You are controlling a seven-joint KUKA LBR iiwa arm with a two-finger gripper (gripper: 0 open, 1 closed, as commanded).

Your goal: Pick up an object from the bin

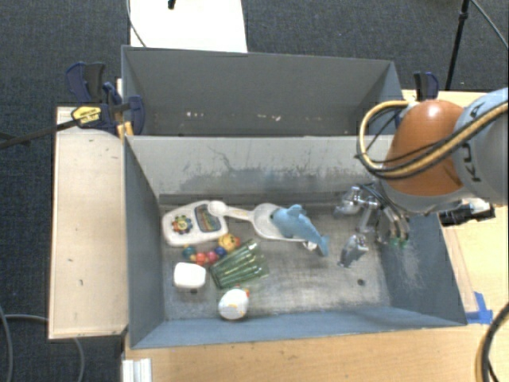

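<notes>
1. We see the grey metal bin [262,161] across the middle of the frame; its things are gathered on the lower left part of its floor, and the right part of the floor is bare.
2. The arm [421,146], under its orange cover with looped cables, comes in from the right edge of the frame and leans over the bin's right wall.
3. The gripper [352,251] hangs low over the bare floor, right of centre; we cannot tell whether the claw is open or closed, and we see nothing in it.
4. A white toy panel with coloured buttons [191,223] lies furthest left, near the back wall.
5. A blue dolphin-shaped toy [298,225] lies near the centre of the frame, the thing closest to the gripper, to its left and apart from it; its tail end points toward the gripper.
6. A white scoop [256,217] lies between the panel and the blue toy; its bowl touches the blue toy.
7. A green ribbed piece [238,267] lies tilted below the scoop.
8. A white block [189,275] sits left of the green piece.
9. A white ball [233,302] sits lowest, near the front wall.
10. A few coloured beads [205,255] lie just below the panel.
</notes>
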